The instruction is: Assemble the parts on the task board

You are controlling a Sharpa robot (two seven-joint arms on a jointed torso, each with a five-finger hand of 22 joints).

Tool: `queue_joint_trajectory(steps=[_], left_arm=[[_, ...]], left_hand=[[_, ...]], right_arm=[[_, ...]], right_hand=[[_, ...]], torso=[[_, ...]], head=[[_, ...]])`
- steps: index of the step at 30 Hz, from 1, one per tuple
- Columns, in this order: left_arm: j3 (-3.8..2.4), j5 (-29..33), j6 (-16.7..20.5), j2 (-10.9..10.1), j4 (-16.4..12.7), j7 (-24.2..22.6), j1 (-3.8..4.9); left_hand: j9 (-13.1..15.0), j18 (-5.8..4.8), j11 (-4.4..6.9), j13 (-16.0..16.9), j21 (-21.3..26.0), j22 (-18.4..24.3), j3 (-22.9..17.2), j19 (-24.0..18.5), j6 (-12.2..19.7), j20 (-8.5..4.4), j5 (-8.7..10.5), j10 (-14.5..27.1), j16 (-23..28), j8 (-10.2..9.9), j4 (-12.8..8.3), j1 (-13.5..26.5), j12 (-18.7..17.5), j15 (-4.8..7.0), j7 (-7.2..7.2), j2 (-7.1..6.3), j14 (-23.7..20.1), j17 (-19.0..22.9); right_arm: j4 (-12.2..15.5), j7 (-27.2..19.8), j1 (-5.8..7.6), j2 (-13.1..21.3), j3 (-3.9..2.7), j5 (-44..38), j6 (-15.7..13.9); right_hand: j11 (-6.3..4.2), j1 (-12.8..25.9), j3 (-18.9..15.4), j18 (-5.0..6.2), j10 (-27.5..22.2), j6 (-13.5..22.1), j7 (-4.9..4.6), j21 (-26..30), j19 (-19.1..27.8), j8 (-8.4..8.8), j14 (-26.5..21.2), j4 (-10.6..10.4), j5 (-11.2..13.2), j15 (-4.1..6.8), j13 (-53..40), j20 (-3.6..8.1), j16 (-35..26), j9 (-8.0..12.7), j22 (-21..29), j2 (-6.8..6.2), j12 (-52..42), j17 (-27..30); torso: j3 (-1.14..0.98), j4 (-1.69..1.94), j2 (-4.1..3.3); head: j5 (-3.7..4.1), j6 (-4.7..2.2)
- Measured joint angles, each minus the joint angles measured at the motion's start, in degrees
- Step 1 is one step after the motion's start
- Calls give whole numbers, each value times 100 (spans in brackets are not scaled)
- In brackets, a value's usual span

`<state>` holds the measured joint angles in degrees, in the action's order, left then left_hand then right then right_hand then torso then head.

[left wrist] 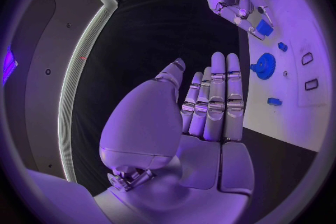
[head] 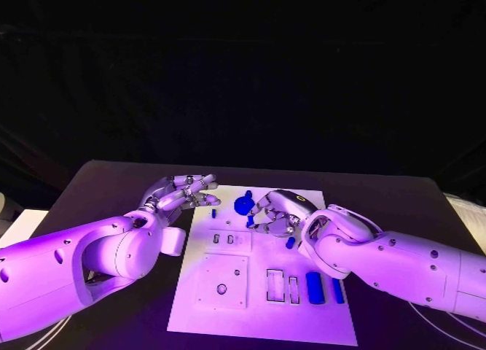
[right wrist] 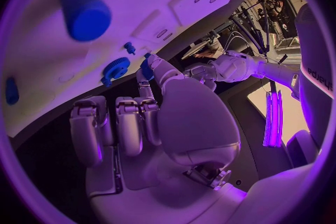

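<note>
The flat white rectangular task board (head: pixel 266 292) lies on the black bench (head: pixel 106 186) between the two arms. The right hand (head: pixel 274 214) hovers over the board's far part, its fingers bent downward; in the right wrist view its thumb and a fingertip pinch a small blue block-shaped part (right wrist: pixel 146 67). Just beyond this hand, toward the left hand, a blue toothed gear wheel (head: pixel 244 203) sits on the board, and a small blue peg (head: pixel 213 214) stands nearer the board's left edge. Under the right wrist lies a short blue stub (head: pixel 290 243). Closer to the robot than that hand, a thick blue cylinder (head: pixel 314 286) and a thinner blue rod (head: pixel 337 290) lie side by side beside two slim rectangular slots (head: pixel 283 286).

The left hand (head: pixel 182 192) hangs over the bench just off the board's far left corner. It holds nothing; in the left wrist view its fingers (left wrist: pixel 218 98) stretch straight and close together, with the thumb set apart.
</note>
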<state>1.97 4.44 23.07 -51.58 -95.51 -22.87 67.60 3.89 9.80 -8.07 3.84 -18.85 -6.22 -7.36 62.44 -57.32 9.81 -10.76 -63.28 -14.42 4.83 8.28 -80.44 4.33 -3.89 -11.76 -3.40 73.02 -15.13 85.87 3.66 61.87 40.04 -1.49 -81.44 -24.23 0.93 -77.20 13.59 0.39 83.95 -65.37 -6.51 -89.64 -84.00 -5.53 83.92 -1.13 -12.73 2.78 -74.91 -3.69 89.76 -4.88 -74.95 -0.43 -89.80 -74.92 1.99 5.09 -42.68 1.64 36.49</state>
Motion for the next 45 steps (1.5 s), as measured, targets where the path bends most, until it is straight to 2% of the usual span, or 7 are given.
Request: queue_joint_trajectory(steps=[7,12,20,35,41,43,45], left_arm=[[0,0,-1,-5,20,-1,0],[0,0,-3,-6,21,-2,0],[0,0,-6,-6,21,-2,1],[0,0,-10,-5,20,-1,1],[0,0,-11,-6,20,1,1],[0,0,-11,-7,20,1,1],[0,0,-11,-8,20,2,1]], left_hand=[[0,0,0,0,0,0,0,0,0,0,0,0,0,0,0,0,0,0,0,0,0,1],[0,0,0,0,0,0,-14,0,0,0,0,0,0,0,-14,0,0,0,0,0,0,1],[0,0,0,0,0,-1,-14,0,0,0,0,0,0,0,-14,0,0,0,0,0,0,1],[0,0,0,0,0,4,-14,0,0,0,0,0,0,0,-14,0,0,0,0,0,0,-3],[0,0,0,0,0,4,-14,0,0,0,0,0,0,0,-14,0,0,0,0,0,0,-3],[0,0,0,0,0,4,-14,0,0,0,0,0,0,0,-14,0,0,0,0,0,0,-3],[0,0,0,0,0,4,-14,0,0,0,0,0,0,0,-14,0,0,0,0,0,0,-3]], right_arm=[[-35,298,-166,-309,55,-363,102],[-78,429,-213,-418,72,-511,190],[-96,552,-218,-509,70,-659,298],[-60,696,-190,-528,43,-830,521],[-32,764,-179,-523,36,-909,603],[-26,777,-179,-522,37,-929,615],[-22,788,-180,-522,38,-945,620]], right_hand=[[0,8,6,0,0,0,0,0,0,16,0,-5,14,0,0,0,0,0,1,7,0,0],[1,8,6,0,0,0,0,0,21,33,0,-7,24,0,0,20,0,0,1,8,0,1],[1,37,10,0,1,0,-1,0,0,36,0,-12,27,-1,0,41,0,0,2,37,0,1],[5,63,16,0,4,4,-3,0,0,46,0,-20,74,-1,1,40,0,0,3,59,0,2],[30,270,47,0,5,60,20,11,0,164,0,-14,100,-1,-4,40,0,-14,3,-86,0,2],[86,333,41,0,0,168,-10,44,0,179,20,-1,85,-28,-4,40,0,-35,3,-125,17,-2],[93,394,-16,0,9,269,-57,44,-1,187,0,-7,51,-64,-4,-7,0,-14,3,-187,90,-3]], torso=[[3,-3,-1],[-1,-9,-3],[-10,-11,-5],[-10,-13,-5],[-10,-13,-4],[-10,-13,-3],[-11,-13,-3]], head=[[-54,80],[-83,116],[-104,142],[-108,172],[-98,183],[-91,181],[-83,174]])
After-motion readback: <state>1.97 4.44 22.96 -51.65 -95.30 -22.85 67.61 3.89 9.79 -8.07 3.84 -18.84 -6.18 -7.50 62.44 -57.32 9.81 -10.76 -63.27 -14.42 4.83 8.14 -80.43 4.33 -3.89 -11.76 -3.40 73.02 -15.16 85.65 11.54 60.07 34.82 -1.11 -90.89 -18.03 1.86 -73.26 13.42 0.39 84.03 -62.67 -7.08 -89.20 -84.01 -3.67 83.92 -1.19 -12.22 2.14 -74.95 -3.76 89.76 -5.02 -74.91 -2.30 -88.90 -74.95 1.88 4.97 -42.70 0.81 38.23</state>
